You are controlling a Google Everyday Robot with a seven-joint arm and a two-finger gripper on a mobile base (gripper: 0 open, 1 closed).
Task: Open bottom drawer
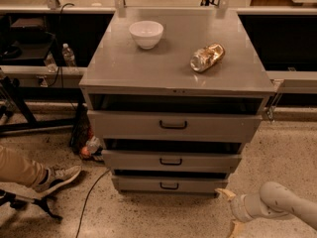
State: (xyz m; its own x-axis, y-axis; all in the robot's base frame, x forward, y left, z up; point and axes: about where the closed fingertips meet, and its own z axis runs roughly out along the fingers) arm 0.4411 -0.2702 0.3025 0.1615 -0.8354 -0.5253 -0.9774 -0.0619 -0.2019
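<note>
The bottom drawer (166, 184) is the lowest of three grey drawers in the metal cabinet. It has a shallow front and a small black loop handle (169, 186). It stands slightly out, with a dark gap above it. My gripper (230, 211) is low at the bottom right, just right of the cabinet's lower corner and apart from the drawer. Its two yellowish fingertips (224, 193) are spread and hold nothing. The white arm (282, 205) runs off to the right.
The middle drawer (171, 160) and the taller top drawer (173, 125) sit above. A white bowl (146, 33) and a gold drink can lie on the cabinet top. A person's leg and shoe (54, 176), a cable and a chair base are on the floor at left.
</note>
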